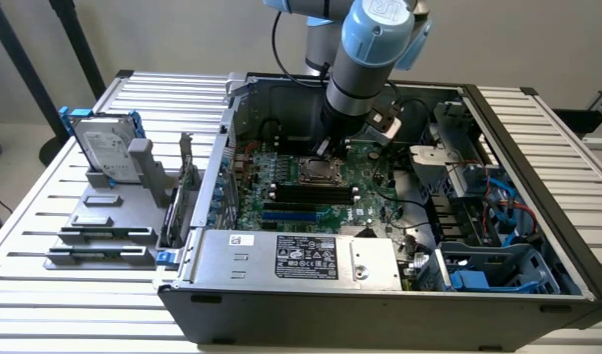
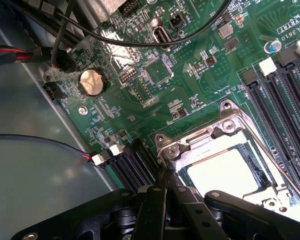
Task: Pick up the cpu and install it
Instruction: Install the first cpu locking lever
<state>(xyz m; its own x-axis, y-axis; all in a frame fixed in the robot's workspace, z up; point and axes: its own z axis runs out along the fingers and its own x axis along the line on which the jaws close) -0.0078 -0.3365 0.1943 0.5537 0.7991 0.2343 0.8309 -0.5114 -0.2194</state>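
1. I am looking at the slatted desk (image 1: 45, 243), which is carrying the open computer case (image 1: 380, 306); everything below I am placing relative to that case.
2. Inside the case, the green motherboard (image 1: 311, 184) is lying flat on its floor, and the grey power supply box (image 1: 291, 258) with its white label is sitting along the case's near wall.
3. Outside the case, toward the exterior view's left, a silver hard drive (image 1: 104, 151) with blue brackets is standing upright in a grey holder.
4. The arm (image 1: 365, 66) is reaching down into the case from above, over the middle of the motherboard.
5. The CPU socket (image 2: 230, 165) with its metal frame is sitting near the case's centre, and the cpu (image 2: 222, 172) is lying in it, its pale top showing inside the frame.
6. The gripper (image 2: 165, 200) is hanging just at the socket's edge; I am seeing its dark fingers (image 2: 155, 210) pressed together, holding nothing, with the tips right beside the frame's corner.
7. A coin battery (image 2: 91, 81) is sitting on the motherboard, apart from the socket.
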